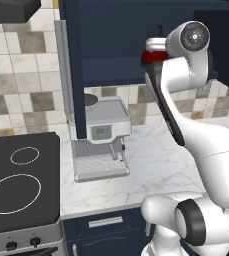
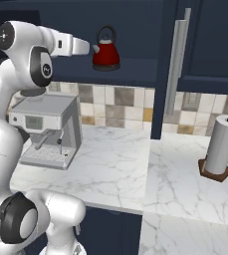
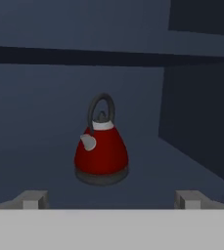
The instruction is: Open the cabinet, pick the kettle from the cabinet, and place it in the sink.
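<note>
The navy cabinet (image 2: 135, 20) stands open, its door (image 2: 161, 69) swung out edge-on with a silver bar handle (image 2: 178, 55). On its shelf (image 2: 135, 67) sits the small red kettle (image 2: 106, 53), upright, with a dark arched handle. My gripper (image 2: 87, 48) is raised to shelf height just left of the kettle, a short gap between them. In the hand view the kettle (image 3: 101, 152) stands centred ahead of the fingertips (image 3: 33, 199), which are spread wide with nothing between them. In the left base view my arm covers most of the kettle (image 1: 150, 52). The sink is out of view.
A steel coffee machine (image 2: 47, 128) stands on the white marble counter (image 2: 115, 164) below the cabinet. A paper towel roll (image 2: 221, 144) stands at the right. A black cooktop (image 1: 17, 186) lies to the left, past the open left door (image 1: 70, 75).
</note>
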Motion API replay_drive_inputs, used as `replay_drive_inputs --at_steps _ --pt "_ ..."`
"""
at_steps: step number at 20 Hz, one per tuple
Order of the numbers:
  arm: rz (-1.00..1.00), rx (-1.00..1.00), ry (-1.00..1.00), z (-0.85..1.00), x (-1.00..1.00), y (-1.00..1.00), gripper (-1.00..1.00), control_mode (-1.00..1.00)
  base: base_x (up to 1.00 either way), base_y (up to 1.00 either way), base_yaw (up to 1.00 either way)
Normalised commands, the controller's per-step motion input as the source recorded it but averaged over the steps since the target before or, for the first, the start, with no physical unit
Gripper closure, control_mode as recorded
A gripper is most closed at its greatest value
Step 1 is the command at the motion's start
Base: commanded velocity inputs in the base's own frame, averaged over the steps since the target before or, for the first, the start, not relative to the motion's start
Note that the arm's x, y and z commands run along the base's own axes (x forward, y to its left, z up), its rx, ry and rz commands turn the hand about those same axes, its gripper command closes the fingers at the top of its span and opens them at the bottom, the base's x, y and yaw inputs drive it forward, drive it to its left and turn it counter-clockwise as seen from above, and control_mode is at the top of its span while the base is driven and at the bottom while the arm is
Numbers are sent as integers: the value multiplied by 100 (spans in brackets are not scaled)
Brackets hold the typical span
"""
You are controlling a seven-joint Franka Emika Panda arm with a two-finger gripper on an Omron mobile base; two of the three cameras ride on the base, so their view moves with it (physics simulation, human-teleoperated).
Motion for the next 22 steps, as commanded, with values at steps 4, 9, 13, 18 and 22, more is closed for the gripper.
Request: replay_drive_inputs --at_steps 4,9,13,18,22 --pt "0 -5 -4 -1 14 0 -100 -100 0 0 0" --pt "0 0 0 0 21 3 -100 -100 0 0 0" --pt "0 0 0 0 25 7 -100 -100 0 0 0" --pt "0 0 0 3 30 7 -100 -100 0 0 0" --pt "0 0 0 0 31 0 -100 -100 0 0 0"
